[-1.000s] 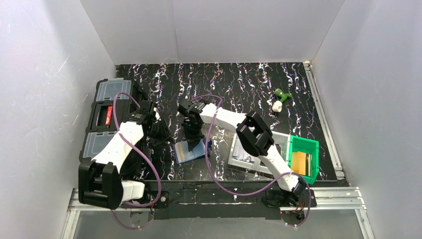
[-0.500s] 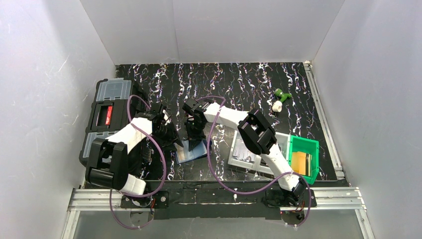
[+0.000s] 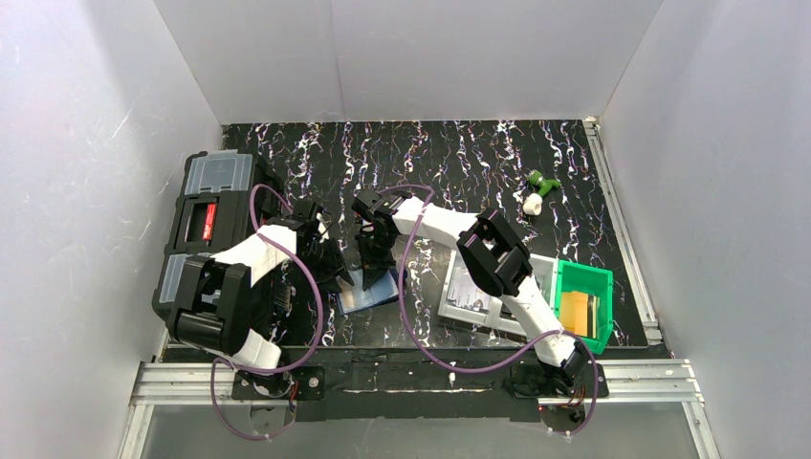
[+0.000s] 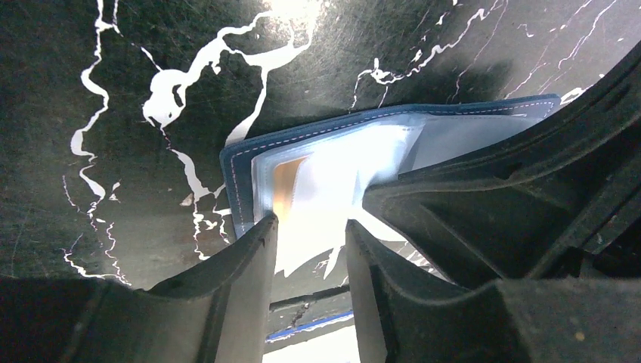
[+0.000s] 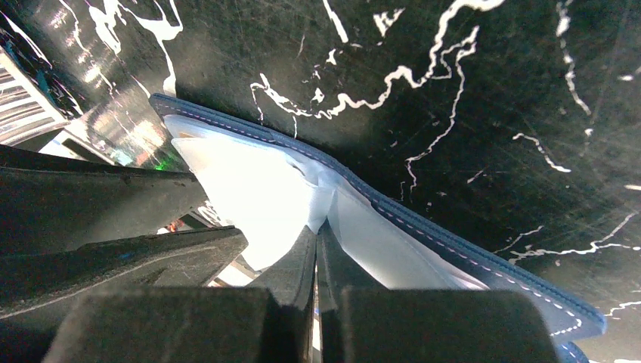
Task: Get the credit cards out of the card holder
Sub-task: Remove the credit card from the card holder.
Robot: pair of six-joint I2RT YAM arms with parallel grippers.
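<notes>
The card holder (image 3: 369,291) lies open on the black marbled table, navy with pale clear sleeves (image 4: 340,166). A gold-tan credit card (image 4: 286,184) shows through a sleeve near its left edge. My right gripper (image 5: 317,228) is shut, and its tips pinch a fold of clear sleeve (image 5: 378,234). My left gripper (image 4: 311,231) is open at the holder's near edge, with the bright sleeve reaching down between its tips. From above, both grippers meet over the holder, the left (image 3: 332,269) and the right (image 3: 374,256). Other cards are hidden in the sleeves.
A black toolbox (image 3: 205,226) with clear lids stands along the left wall, behind my left arm. A grey tray (image 3: 478,298) and a green bin (image 3: 584,304) sit at the right. A small green and white object (image 3: 537,192) lies at the back right. White walls enclose the table.
My left arm has swung in so its gripper sits at the holder's left edge. The right gripper has closed on the sleeve and shifted slightly to the right.
</notes>
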